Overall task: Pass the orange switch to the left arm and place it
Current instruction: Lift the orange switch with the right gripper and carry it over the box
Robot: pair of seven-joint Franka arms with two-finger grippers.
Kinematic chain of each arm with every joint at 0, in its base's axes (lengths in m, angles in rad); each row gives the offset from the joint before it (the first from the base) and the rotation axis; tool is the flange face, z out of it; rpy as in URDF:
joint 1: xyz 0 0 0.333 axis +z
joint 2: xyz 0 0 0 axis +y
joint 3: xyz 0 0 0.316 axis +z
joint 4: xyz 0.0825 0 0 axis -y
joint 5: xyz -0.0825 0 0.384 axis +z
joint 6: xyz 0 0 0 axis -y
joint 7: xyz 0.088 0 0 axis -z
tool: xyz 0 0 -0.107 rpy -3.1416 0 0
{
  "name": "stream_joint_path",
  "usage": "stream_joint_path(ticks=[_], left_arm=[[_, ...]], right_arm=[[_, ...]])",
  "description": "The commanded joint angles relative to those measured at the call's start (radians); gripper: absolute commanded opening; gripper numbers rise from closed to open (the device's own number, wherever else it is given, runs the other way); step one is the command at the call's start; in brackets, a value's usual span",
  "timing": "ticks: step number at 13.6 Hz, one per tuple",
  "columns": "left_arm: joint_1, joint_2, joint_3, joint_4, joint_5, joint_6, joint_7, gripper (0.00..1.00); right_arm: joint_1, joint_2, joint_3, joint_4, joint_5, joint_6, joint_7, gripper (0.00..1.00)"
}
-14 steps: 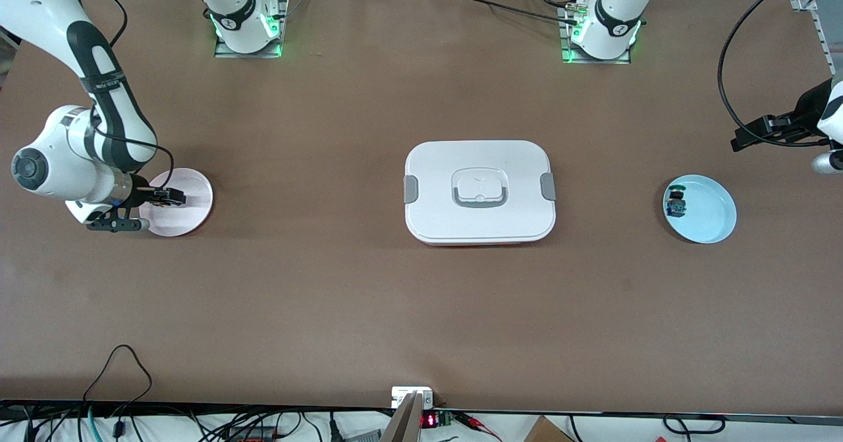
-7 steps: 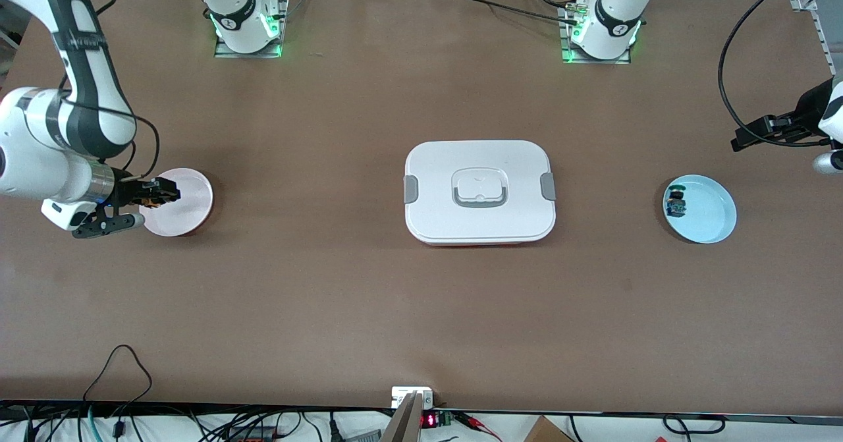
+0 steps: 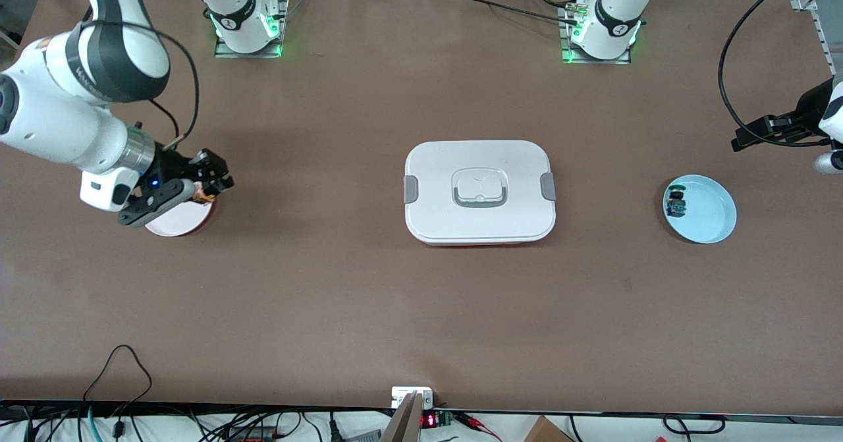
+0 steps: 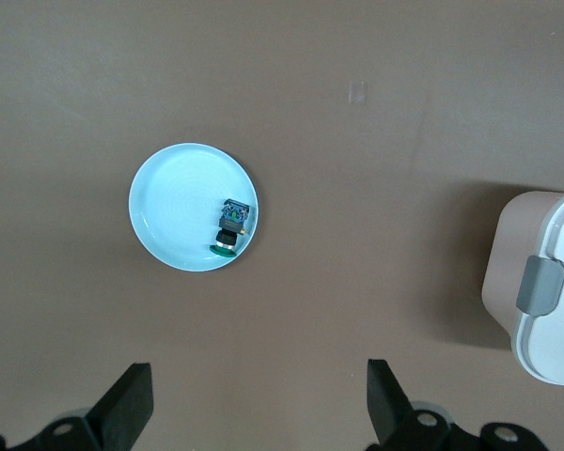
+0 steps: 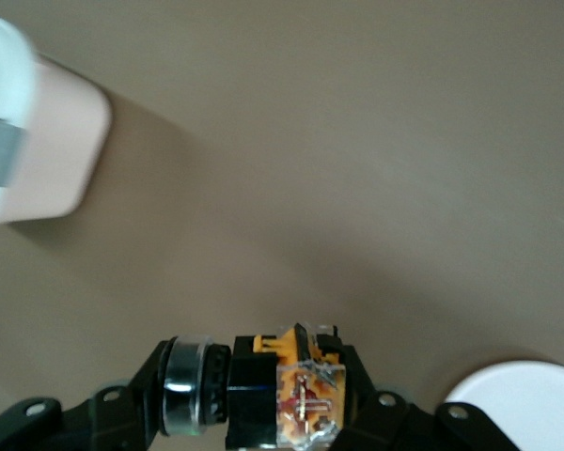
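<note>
The orange switch (image 5: 280,393), black-bodied with an orange base, is clamped crosswise in my right gripper (image 5: 263,399), which is shut on it. In the front view that gripper (image 3: 207,182) hangs in the air over the box-side edge of the pink plate (image 3: 172,221), with the switch (image 3: 201,195) just showing below it. The white box (image 3: 479,192) with grey latches sits at the table's middle. My left gripper (image 4: 260,413) waits open and empty, high over the table's left-arm end beside the blue plate (image 4: 169,216); it shows at the front view's edge (image 3: 757,136).
A green-capped switch (image 3: 675,203) lies in the blue plate (image 3: 711,221). A corner of the box shows in the left wrist view (image 4: 555,282) and in the right wrist view (image 5: 0,141). Bare brown table lies between the plates and the box.
My right arm has risen from the pink plate with the orange switch and swung toward the box. The left arm has not moved.
</note>
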Motion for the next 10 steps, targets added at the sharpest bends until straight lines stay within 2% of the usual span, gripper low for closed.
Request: stream_joint_path(ticks=[1,5,7,10], left_arm=[[0.007,0.005,-0.004,0.02,-0.014,-0.001,0.002,1.0],[0.007,0.005,-0.002,0.02,-0.014,-0.001,0.002,1.0],[0.014,0.005,-0.002,0.022,-0.014,0.0,0.002,1.0],[0.03,0.005,-0.002,0.022,-0.014,0.0,0.002,1.0]], right_arm=[[0.072,-0.021,0.001,0.047,0.103,-0.073,-0.089,0.14],[0.098,-0.006,0.102,0.056,0.279,0.011,-0.236,0.14],[0.119,0.02,0.113,0.056,0.391,0.041,-0.401,0.14],[0.142,0.045,0.111,0.052,0.627,0.044,-0.734,0.14]])
